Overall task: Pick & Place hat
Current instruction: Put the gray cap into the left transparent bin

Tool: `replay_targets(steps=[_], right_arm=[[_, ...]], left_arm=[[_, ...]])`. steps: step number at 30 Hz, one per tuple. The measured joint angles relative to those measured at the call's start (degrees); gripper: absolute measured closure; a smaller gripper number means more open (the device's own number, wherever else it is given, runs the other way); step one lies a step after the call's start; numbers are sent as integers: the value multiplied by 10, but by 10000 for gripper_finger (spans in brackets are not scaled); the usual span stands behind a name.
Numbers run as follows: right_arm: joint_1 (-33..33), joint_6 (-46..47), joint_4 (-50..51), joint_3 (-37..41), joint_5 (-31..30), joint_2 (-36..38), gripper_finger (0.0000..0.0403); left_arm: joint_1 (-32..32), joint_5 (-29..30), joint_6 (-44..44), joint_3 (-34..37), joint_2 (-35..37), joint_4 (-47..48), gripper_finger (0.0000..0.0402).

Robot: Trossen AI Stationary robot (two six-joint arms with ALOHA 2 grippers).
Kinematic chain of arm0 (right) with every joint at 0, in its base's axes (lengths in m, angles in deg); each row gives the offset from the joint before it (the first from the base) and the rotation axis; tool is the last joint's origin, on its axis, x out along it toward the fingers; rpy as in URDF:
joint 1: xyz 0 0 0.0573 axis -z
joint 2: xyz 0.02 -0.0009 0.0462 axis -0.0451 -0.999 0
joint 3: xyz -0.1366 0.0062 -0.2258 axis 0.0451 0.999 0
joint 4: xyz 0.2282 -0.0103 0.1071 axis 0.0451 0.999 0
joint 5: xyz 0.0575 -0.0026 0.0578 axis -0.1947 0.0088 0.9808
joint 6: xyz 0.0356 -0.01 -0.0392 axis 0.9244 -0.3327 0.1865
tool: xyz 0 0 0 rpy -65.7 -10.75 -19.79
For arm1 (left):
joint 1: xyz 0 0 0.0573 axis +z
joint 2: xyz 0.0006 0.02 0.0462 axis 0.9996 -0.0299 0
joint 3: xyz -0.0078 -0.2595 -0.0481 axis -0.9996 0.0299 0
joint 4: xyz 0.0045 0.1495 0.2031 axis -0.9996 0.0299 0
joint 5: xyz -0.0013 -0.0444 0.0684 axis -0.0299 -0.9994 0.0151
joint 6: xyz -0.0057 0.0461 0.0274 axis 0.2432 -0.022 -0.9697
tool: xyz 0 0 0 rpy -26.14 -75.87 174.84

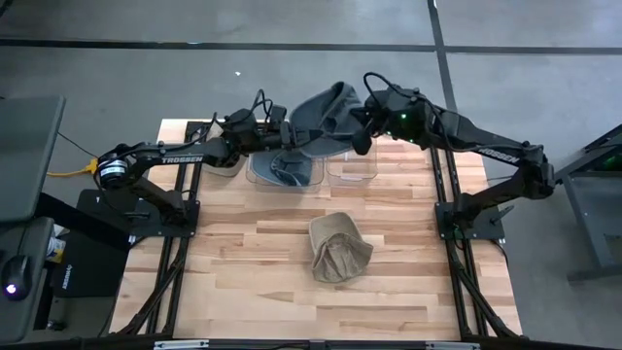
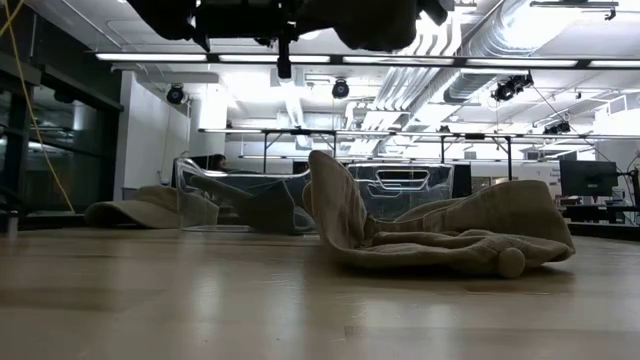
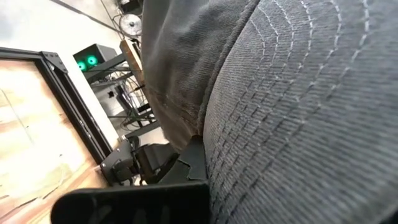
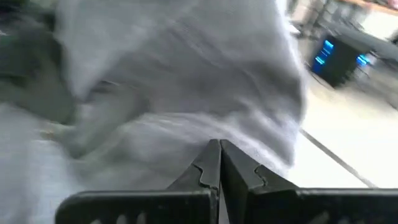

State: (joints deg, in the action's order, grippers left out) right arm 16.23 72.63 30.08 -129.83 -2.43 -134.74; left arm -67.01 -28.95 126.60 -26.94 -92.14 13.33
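High view: grey hat held aloft at upper centre of the frame, between both arms. Left tool at the hat's left edge, right tool at its right edge. Just below in the frame, two clear bins: left bin with something dark inside, right bin apparently bare. Tan hat lying crumpled on the counter, centre of the frame, well apart from the arms.

Low view: tan hat slumped in the foreground right of centre; clear bins behind it; a second tan cap at far left on the counter. Dark arms and cloth along the top edge only.

Left wrist view: stitched grey fabric filling most of the frame, pressed against the tool's dark body at the bottom; whether spread or pinching, cannot tell.

Right wrist view: fingers pressed together at lower centre, grey cloth bunched right at and beyond their tips; not pinching the hat, by the look of it.

Step in hand, judged: carrying the grey hat over the bins, placement not yet done. Next move calls for lowering over one bin, then parting the fingers so the cloth drops inside and not over the rim.
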Motion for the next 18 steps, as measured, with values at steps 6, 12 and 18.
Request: replay_targets(steps=[6,12,18], right_arm=[[20,22,34,0,-18,4,403],[27,13,16,0,10,23,403],[30,8,38,0,-27,68,403]], left_arm=[[1,1,0,0,0,3,401],[1,9,-15,0,0,37,401],[22,21,-50,0,30,137,401]])
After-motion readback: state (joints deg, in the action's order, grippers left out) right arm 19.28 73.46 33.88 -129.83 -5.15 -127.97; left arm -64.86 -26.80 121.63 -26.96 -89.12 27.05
